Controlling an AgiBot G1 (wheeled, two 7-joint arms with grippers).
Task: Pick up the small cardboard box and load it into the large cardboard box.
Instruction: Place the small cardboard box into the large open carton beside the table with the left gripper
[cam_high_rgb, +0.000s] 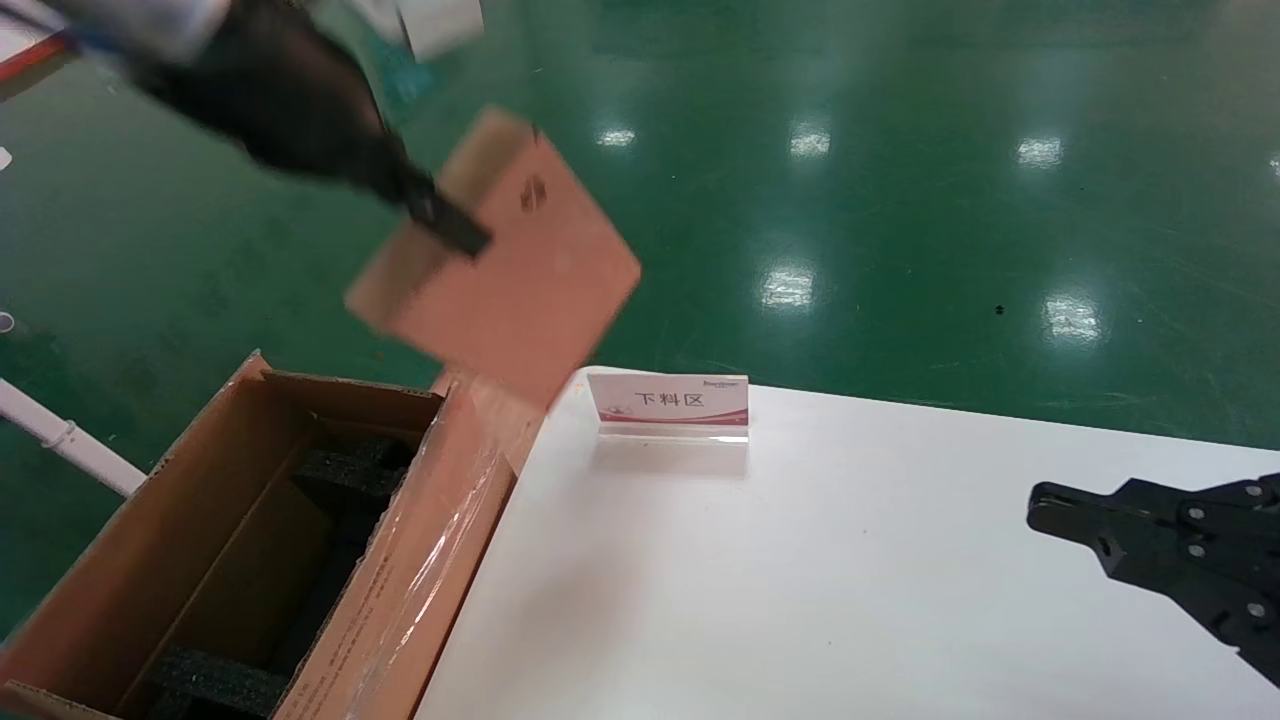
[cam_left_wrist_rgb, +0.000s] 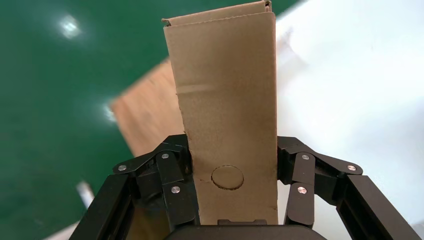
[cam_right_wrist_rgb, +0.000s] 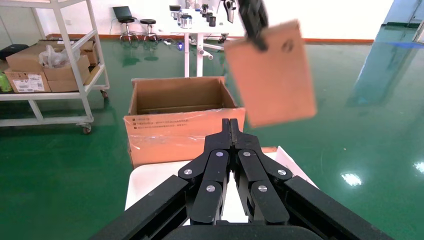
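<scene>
Left end effector: clamped on the small box, pinching one narrow edge; the left wrist view shows a finger on each side of the cardboard.
Small box: aloft and tilted, off the bench's far-left corner, above the far end of the large box.
Large box: open, against the bench's left edge, black foam inside.
Right end effector: clenched, empty, idle over the bench's right edge.
Handling: likely light and stiff; flat faces may slip or swing from an edge grip, so hold mid-edge.
Sign: bench's far edge.
</scene>
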